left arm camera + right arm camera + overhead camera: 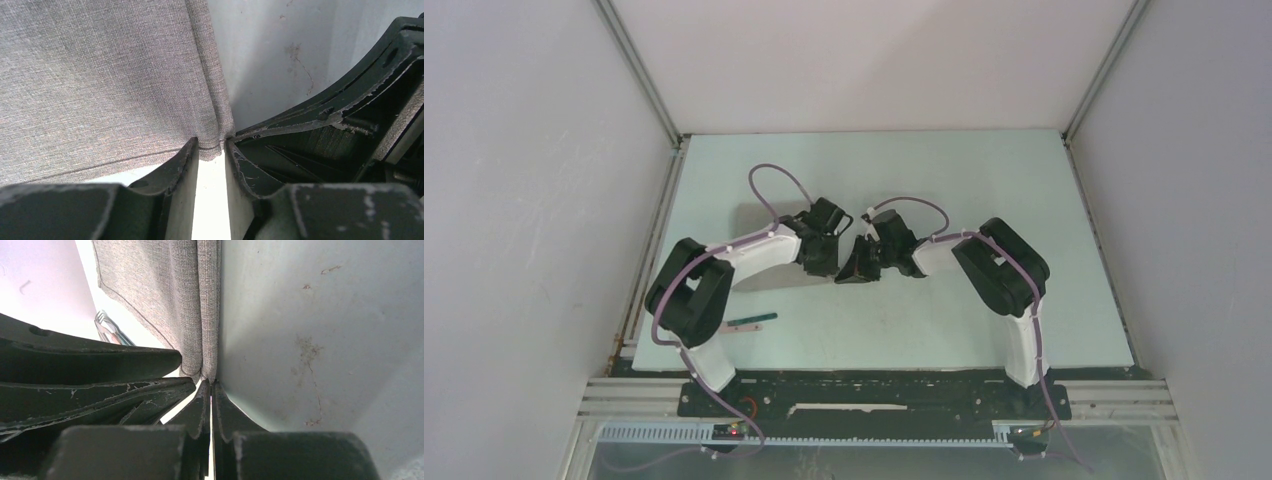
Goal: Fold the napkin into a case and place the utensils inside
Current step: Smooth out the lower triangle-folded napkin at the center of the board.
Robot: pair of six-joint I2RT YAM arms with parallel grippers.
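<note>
The light grey napkin (100,85) lies flat, with a doubled fold along its right edge (200,305). The left gripper (211,145) is closing on the near end of that fold, and cloth fills the gap between its tips. The right gripper (210,382) is shut, its tips pressed against the end of the same fold; I cannot tell whether any cloth is nipped. Both grippers meet mid-table, the left gripper (826,268) beside the right gripper (849,272). Silver fork tines (107,325) show beyond the napkin's near edge. A green-handled utensil (749,322) lies near the left arm's base.
The pale table (984,190) is walled in by white panels with metal rails along both sides. The left arm covers most of the napkin in the top view. The right gripper's dark finger (320,125) crowds the left wrist view.
</note>
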